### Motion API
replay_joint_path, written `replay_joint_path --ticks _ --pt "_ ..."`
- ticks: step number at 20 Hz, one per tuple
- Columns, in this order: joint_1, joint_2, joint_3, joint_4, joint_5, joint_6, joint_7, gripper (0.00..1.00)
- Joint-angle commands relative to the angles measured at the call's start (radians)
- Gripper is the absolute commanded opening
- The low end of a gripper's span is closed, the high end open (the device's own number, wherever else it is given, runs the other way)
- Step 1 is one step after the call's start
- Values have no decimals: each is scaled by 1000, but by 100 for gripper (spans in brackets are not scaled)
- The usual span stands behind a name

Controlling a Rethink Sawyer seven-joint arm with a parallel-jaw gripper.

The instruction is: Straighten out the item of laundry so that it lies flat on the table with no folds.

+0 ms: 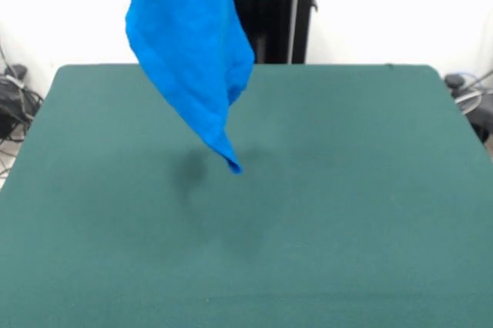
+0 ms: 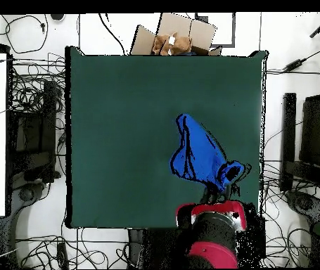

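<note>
a bright blue t-shirt hangs bunched in the air above the green table; the gripper's grasp can't be seen.

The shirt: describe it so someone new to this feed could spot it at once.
Start from the green table that fills the front view. Above its far left part, the shirt hangs in the air, bunched, tapering to a point with its shadow on the cloth below. It is the only bright blue thing in sight; overhead it shows as a blue bundle just above the red arm.
</note>
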Motion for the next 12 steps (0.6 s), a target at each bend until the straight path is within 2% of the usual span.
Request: replay_joint_path --ticks 1,4,10,12 --pt "36 -135 -218 227 -54 158 252 0" --pt "54 -144 -232 214 -71 185 267 0" --pt "59 -150 -256 224 -19 184 247 0" --pt "68 -155 -258 223 -29 188 261 0"
